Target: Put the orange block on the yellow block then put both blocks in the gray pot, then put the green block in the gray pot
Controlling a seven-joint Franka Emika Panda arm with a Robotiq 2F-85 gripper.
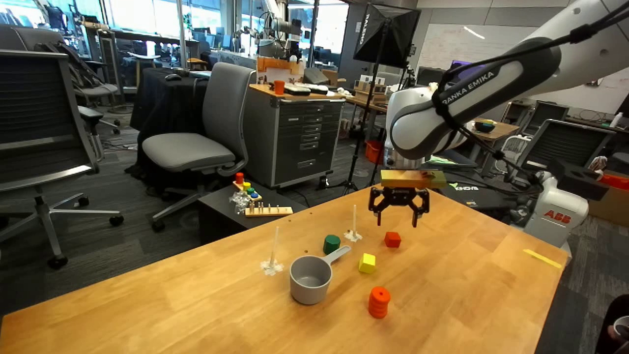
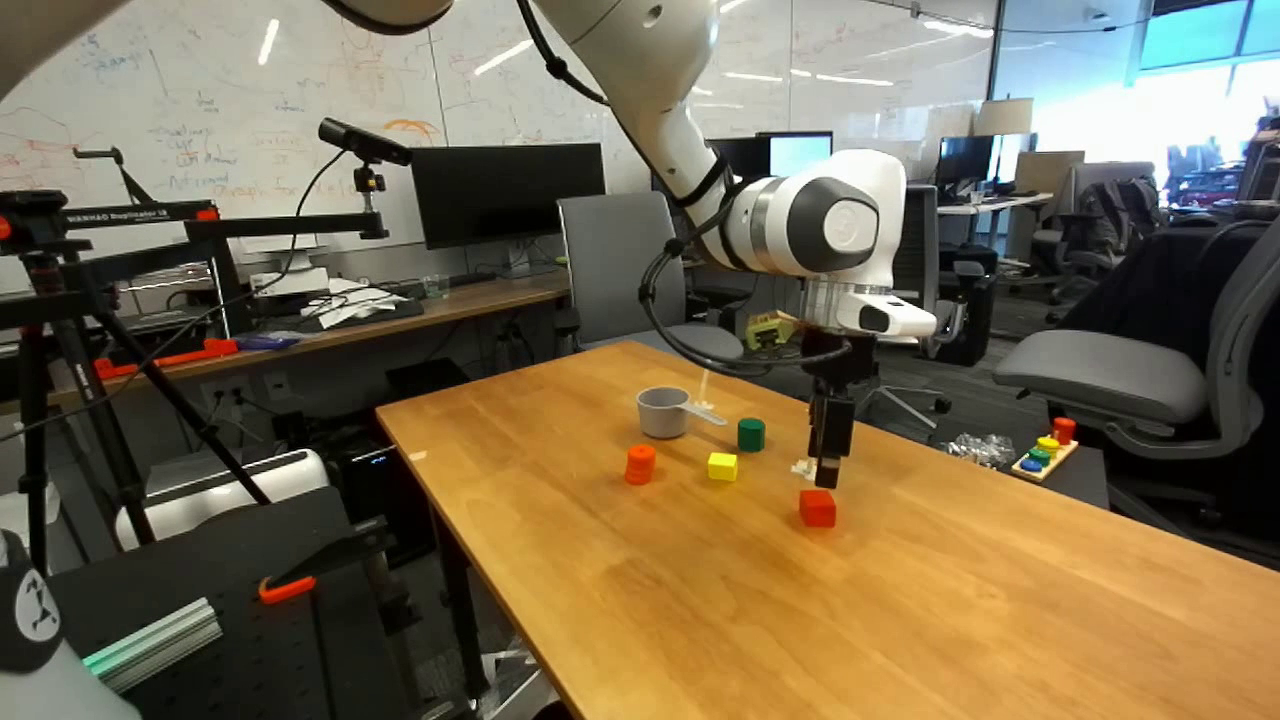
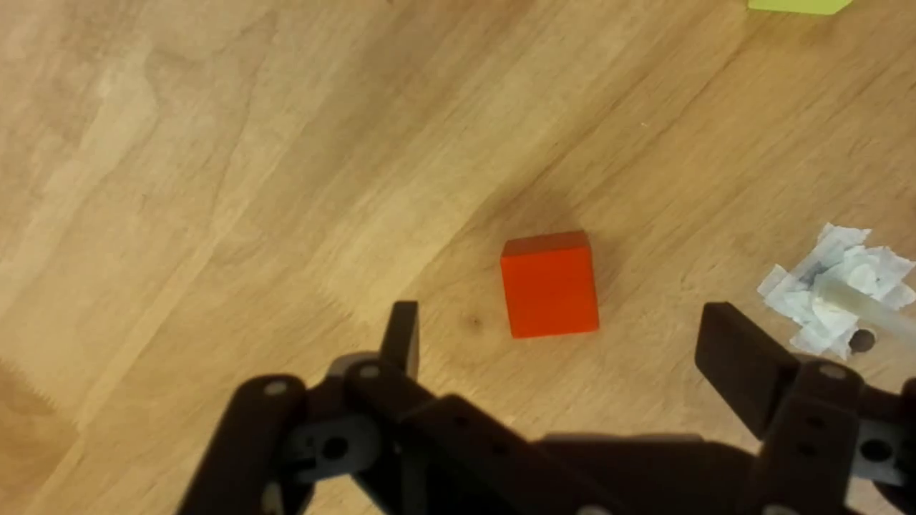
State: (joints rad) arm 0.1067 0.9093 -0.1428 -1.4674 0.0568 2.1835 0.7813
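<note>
The orange block (image 1: 392,239), a small red-orange cube, rests on the wooden table. Above it hangs my gripper (image 1: 397,222), jaws wide apart and nothing held. In the wrist view the orange block (image 3: 551,293) lies between and slightly beyond the spread fingertips, untouched. A bright yellow block (image 1: 367,263) sits nearer the pot; only an edge of the yellow block (image 3: 798,6) shows at the wrist view's top. The gray pot (image 1: 309,294) stands upright with its long handle pointing toward the dark green block (image 1: 331,244). In an exterior view the pot's inside looks bare.
An orange ridged cylinder (image 1: 379,302) stands near the yellow block. Two thin upright pegs, one peg (image 1: 274,248) beside the pot and another peg (image 1: 354,223) near the green block, are taped to the table. A yellow tape strip (image 1: 542,258) marks the table's edge.
</note>
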